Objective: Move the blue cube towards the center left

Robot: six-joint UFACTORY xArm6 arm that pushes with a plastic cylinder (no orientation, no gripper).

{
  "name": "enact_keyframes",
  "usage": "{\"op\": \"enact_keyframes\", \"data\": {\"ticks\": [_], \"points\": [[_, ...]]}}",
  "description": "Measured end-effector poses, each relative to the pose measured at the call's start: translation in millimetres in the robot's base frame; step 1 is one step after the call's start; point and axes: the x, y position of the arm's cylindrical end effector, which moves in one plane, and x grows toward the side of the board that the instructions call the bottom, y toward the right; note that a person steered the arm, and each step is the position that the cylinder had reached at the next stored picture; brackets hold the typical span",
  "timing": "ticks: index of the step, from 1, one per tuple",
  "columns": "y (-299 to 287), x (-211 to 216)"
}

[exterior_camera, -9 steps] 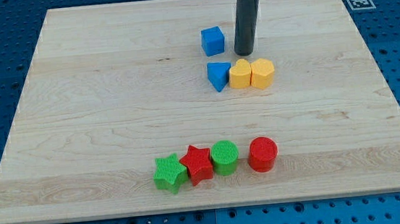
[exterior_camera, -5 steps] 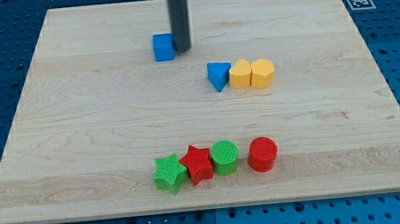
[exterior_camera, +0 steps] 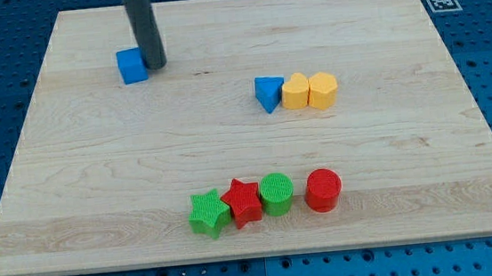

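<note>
- The pale wooden board surface (exterior_camera: 248,156) carries all the blocks; its left half is bare apart from one block near the view's top and the two stars near the bottom.
- The dark straight rod comes down from the view's top edge, and my tip (exterior_camera: 156,65) sits touching the right side of the small blue plastic cube (exterior_camera: 132,66).
- That blue cube has slid a long way left across the last second, from just above the cluster of blue triangular block (exterior_camera: 267,93) and two yellow blocks (exterior_camera: 310,90) to the upper left.
- It is now well left, but high; I judge it needs a push toward the view's bottom to reach centre left.
- There are no fingers on this rod; it holds nothing and only pushes.
- The green star (exterior_camera: 208,214), red star (exterior_camera: 243,201), green cylinder (exterior_camera: 276,193) and red cylinder (exterior_camera: 324,189) lie undisturbed.
</note>
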Motion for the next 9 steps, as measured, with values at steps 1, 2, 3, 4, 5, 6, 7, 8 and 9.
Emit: {"op": "enact_keyframes", "data": {"ticks": [1,2,3,4,5,6,7,8,9], "points": [[-8.0,-0.5],[-8.0,-1.8],[-8.0,-1.8],[-7.1,-13.3],[-2.8,-42.5],[-2.8,-75.4],[-8.1,-100.2],[-22.7,-101.3],[-31.1,-85.5]]}}
